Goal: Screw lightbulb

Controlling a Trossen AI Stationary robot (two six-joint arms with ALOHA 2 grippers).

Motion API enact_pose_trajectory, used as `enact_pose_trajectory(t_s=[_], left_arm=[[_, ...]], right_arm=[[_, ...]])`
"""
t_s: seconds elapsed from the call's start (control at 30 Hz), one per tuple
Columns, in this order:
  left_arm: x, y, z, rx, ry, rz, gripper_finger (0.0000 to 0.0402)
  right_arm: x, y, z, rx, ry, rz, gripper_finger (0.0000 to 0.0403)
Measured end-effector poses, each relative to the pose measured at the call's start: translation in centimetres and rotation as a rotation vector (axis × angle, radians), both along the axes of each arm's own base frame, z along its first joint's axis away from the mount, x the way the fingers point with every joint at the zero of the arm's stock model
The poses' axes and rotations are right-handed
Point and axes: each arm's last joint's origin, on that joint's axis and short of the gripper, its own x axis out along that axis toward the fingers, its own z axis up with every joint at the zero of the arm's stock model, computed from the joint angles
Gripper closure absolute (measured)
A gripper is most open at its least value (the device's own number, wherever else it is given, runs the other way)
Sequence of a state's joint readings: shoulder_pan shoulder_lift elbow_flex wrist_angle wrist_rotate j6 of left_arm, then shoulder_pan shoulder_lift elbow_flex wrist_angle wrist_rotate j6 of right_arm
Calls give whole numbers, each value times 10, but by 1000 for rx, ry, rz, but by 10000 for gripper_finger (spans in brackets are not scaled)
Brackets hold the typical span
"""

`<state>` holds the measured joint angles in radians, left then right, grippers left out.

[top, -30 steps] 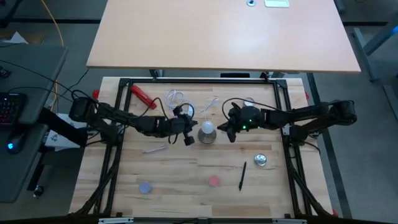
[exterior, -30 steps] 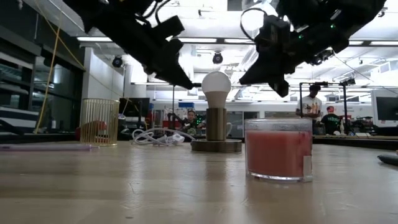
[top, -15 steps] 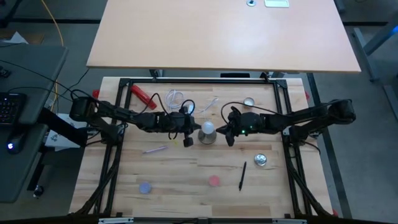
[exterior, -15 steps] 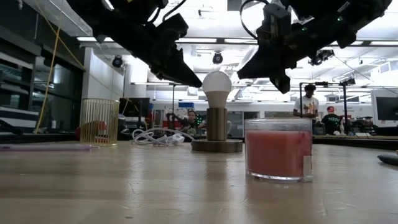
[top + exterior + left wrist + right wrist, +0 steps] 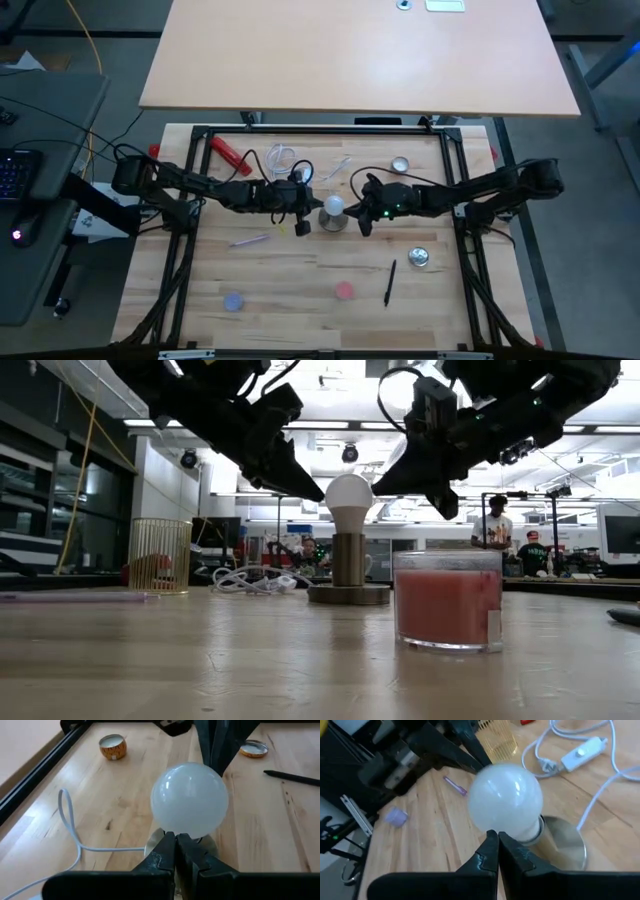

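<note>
Lightbulb first: the small white frosted lightbulb (image 5: 333, 205) is sitting upright in the grey round metal socket stand (image 5: 348, 592) near the middle of the wooden slatted table (image 5: 300, 280), globe up, screw base down in the socket neck. Can't tell from these angles how far the thread is seated, honestly.

Both arms are crowding it from opposite sides. The left gripper (image 5: 301, 222) comes in from the left with its two dark fingers pressed together, holding nothing, tips right up against the side of the globe; in its own wrist view the closed tips sit just under the bulb. The right gripper (image 5: 364, 221) mirrors that from the right, fingers also pressed together and empty, tips at the globe's lower edge. My guess is the closed tips are meant to push on the glass from either side and roll it around in the socket rather than pinch it, which makes sense on a slippery round thing.

Further out: a pink glass candle jar (image 5: 447, 600) closer to the front edge, a black pen (image 5: 389, 282) beside it, a small shiny silver disc (image 5: 419, 258), a white cable with inline switch (image 5: 580, 752) behind the stand, a red tool (image 5: 229, 153) at the back left, and a gold wire basket (image 5: 160, 555).
</note>
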<state>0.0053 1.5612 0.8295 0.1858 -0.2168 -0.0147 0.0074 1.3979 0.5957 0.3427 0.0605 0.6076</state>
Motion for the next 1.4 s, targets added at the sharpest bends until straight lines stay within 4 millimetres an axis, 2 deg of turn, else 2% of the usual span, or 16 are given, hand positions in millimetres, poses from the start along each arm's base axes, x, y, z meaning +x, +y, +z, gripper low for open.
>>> enact_pose_trajectory(t_s=[0.67,0.87,1.1,1.27,1.4], left_arm=[[0,-20,0,-44,-17,-8,402],[5,-21,3,-84,-95,23,402],[14,-37,-8,-140,-143,1,401],[19,-56,8,-150,-212,-65,402],[11,-61,27,-49,-204,-93,402]], right_arm=[[1,-13,1,-31,-16,-90,403],[1,-21,2,-50,-28,-111,403],[0,-33,3,-65,-36,-148,403],[-1,-41,3,-75,-37,-185,403],[-1,-40,4,-33,-46,-112,403]])
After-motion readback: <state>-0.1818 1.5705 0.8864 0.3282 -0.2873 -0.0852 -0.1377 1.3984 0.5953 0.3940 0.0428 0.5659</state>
